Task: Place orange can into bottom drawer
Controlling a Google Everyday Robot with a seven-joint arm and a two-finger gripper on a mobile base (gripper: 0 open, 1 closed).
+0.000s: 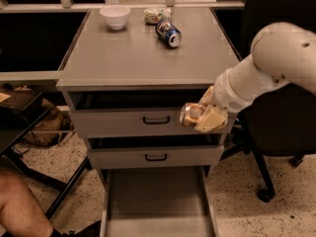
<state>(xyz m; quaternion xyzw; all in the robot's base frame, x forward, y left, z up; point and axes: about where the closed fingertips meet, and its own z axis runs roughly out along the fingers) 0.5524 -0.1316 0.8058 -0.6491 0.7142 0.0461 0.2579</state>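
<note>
My gripper (205, 116) is shut on the orange can (190, 115), a shiny golden-orange can held sideways in front of the top drawer's right end. The white arm reaches in from the right. The bottom drawer (155, 201) is pulled open below, a wide shallow grey tray with a bare floor. The can hangs above and a little right of the drawer's rear part, well above its floor.
On the cabinet top (123, 58) stand a white bowl (115, 16), a pale green crinkly packet (157, 15) and a dark blue can (168, 33) lying on its side. Two black-handled drawers (156, 120) are above the open one. A black chair (276, 132) stands right. A person's leg (19, 206) is at lower left.
</note>
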